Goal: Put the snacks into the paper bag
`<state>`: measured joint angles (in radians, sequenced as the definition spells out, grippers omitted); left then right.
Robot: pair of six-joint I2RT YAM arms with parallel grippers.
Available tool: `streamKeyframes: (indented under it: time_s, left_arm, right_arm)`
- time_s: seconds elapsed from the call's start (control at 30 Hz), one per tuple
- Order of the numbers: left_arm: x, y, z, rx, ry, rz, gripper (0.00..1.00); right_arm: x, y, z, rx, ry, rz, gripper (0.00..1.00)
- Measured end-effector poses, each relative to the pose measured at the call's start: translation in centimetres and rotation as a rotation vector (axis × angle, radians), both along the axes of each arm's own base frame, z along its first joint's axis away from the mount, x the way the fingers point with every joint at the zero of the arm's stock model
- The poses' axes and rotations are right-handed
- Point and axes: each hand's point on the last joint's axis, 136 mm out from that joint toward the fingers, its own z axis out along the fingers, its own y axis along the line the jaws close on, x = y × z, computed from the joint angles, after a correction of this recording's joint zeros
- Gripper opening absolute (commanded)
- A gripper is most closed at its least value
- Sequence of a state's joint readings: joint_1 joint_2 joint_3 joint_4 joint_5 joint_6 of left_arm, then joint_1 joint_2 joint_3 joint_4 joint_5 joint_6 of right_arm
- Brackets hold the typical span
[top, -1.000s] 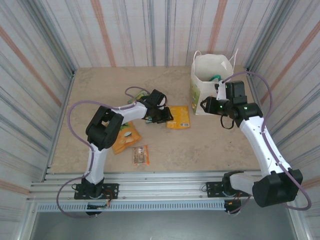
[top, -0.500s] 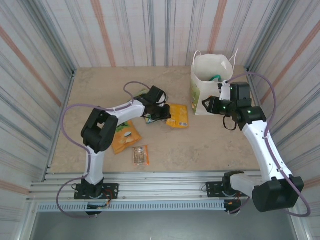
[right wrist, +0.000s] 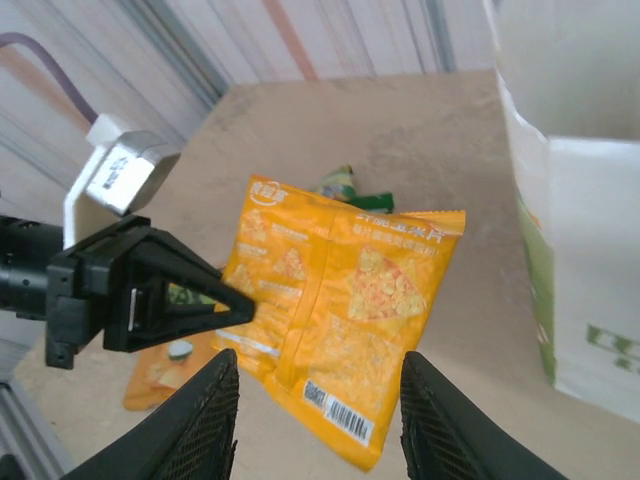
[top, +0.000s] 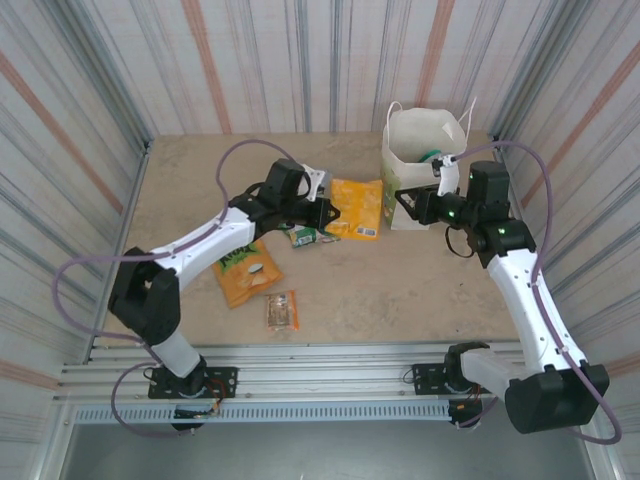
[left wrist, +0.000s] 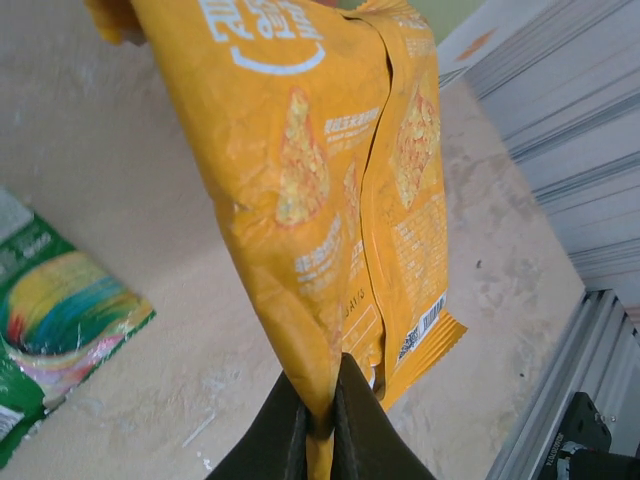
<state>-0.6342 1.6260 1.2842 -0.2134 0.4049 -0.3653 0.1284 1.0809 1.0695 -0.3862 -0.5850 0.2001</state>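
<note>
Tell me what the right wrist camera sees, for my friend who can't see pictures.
An orange-yellow snack packet hangs in the air, its left edge pinched in the left arm's shut black jaws. The right arm's own jaws stand open at the bottom, a white paper bag stands at the right, and a green packet lies on the table behind.

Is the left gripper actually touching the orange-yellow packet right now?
Touching. The left wrist view shows the left gripper with its jaws pinched shut on the edge of the orange-yellow packet, with no gap between them.
</note>
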Motion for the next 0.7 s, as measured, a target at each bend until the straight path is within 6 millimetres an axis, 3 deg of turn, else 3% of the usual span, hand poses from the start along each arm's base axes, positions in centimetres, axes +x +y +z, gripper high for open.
streamKeyframes:
  time_s: [0.3, 0.5, 0.6, 0.7]
  left_arm:
    - [-1.0, 0.7, 7.7, -0.163, -0.257, -0.071, 0.00]
    - [-1.3, 0.1, 9.7, -0.222, -0.324, -0.117, 0.00]
    - [-1.6, -0.3, 10.3, -0.247, -0.339, -0.142, 0.01]
    - [-1.6, -0.5, 10.5, -0.261, -0.349, -0.156, 0.03]
  right_arm:
    - [0.7, 2.3, 0.0, 0.117, 0.045, 0.147, 0.48]
    - [0.6, 3.6, 0.7, 0.191, 0.084, 0.230, 0.46]
    - [0.5, 3.9, 1.0, 0.215, 0.095, 0.248, 0.36]
    - [0.5, 3.9, 1.2, 0.222, 0.096, 0.247, 0.13]
